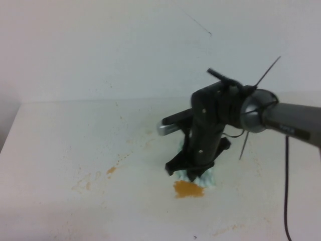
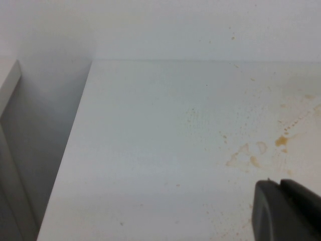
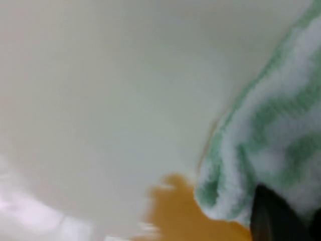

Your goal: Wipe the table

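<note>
White table, right hand clamped on striped cloth beside orange spill, left hand above table, state unclear

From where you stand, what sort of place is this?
Probably a bare robot test bench: a white table against a blank wall, stained by an orange spill. The right gripper holds a green-striped cloth beside it; the left gripper hangs over the table's left side.
</note>
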### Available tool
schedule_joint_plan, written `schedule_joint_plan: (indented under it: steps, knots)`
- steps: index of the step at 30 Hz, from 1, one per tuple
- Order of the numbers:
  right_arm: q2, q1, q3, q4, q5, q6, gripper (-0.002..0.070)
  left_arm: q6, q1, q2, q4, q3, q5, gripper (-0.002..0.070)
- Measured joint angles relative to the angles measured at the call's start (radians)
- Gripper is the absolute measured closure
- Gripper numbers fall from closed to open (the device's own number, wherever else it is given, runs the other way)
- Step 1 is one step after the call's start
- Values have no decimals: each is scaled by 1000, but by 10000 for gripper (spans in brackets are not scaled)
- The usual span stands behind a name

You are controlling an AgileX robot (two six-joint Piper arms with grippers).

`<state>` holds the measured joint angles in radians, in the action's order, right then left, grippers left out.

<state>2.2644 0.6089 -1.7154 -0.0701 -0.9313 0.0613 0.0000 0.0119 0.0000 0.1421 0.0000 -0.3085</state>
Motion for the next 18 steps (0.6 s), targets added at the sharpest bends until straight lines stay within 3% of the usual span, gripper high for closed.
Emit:
schedule_joint_plan:
  steps: [8, 18]
  knots:
    - [16, 147, -16, -79, -7, -36, 647, 0, 0, 0, 0, 0, 0, 679]
    - [4, 184, 11, -147, -32, -53, 647, 0, 0, 0, 0, 0, 0, 679]
